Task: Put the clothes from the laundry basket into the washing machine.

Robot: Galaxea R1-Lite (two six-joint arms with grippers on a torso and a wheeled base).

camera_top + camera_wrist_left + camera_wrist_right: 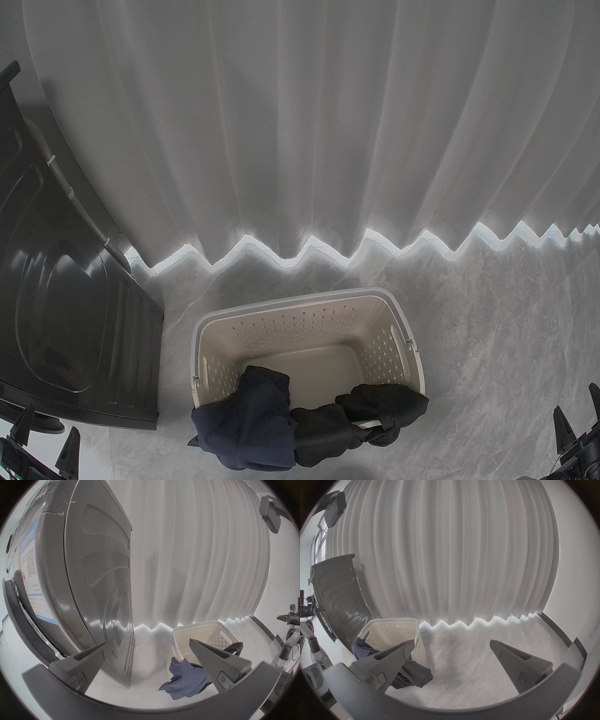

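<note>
Nearest your wrist cameras were the jaws themselves. The left gripper (151,643) had its jaws spread wide, nothing between them and touching nothing. The right gripper (451,644) was the same: jaws well apart and empty. From the head view you had both grippers low at the near corners, the left one just in front of the washing machine (62,312) and the right one out over bare floor (500,350), well apart from the basket.

Between them stood the laundry basket (294,303), cream and perforated, upright on the floor just beside the machine's dark side panel. Its bottom was mostly bare. The clothes hung over the near rim, partly inside and partly spilling outside. A navy garment (250,419) was draped over the near left corner. A black garment (350,419) was bunched along the near rim towards the right handle, touching the navy one. You could not tell whether the black bundle was one piece or more.

Your count: two grippers, one basket, one washing machine, and two garments as far as could be seen. None of the clothes was at the machine. A pale pleated curtain (312,125) hung behind everything.
</note>
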